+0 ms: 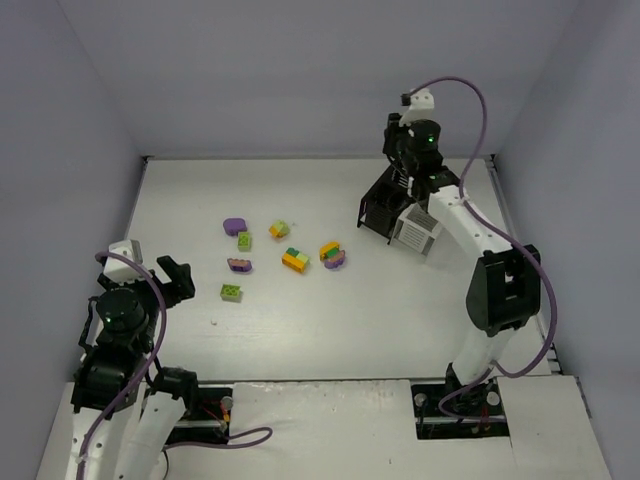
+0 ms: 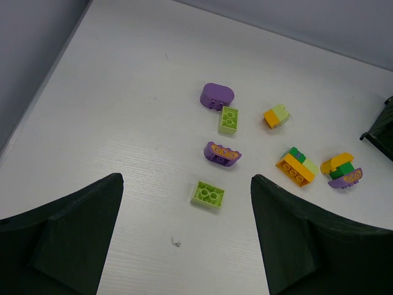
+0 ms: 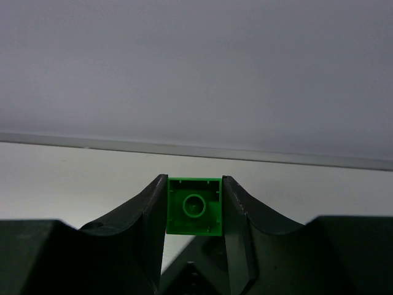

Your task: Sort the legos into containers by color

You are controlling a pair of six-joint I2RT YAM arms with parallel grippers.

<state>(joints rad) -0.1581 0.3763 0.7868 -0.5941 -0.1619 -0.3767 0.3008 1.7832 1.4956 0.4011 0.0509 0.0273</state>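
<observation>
Seven loose legos lie on the white table (image 1: pixel 330 330), all of them to the left of the containers (image 1: pixel 375 212) as the top camera sees it. Nearest the containers is a stack of yellow, dark green and purple (image 1: pixel 332 254), and just beyond it sits an orange brick topped with dark green and lime (image 1: pixel 295 259). Farther from the containers rests a small orange-and-lime piece (image 1: pixel 279 230). Farther still is a loose cluster: a rounded purple brick (image 1: pixel 234 226), a lime brick (image 1: pixel 245 240) just beside it, a purple piece with orange markings (image 1: pixel 239 264), and a second lime brick (image 1: pixel 232 292), the one farthest from the containers. The containers are a joined cluster of slatted bins, a black half and a white half (image 1: pixel 415 232) side by side. The right gripper (image 1: pixel 405 185) hangs directly above the containers, over the black half, its jaws closed onto a dark green brick (image 3: pixel 195 213) that shows its hollow underside to the wrist camera, pinched on both sides by the fingers (image 3: pixel 236 209). The left gripper (image 2: pixel 184 233) hovers well apart from the containers, past the farthest lime brick, with its jaws spread wide and nothing between them.
</observation>
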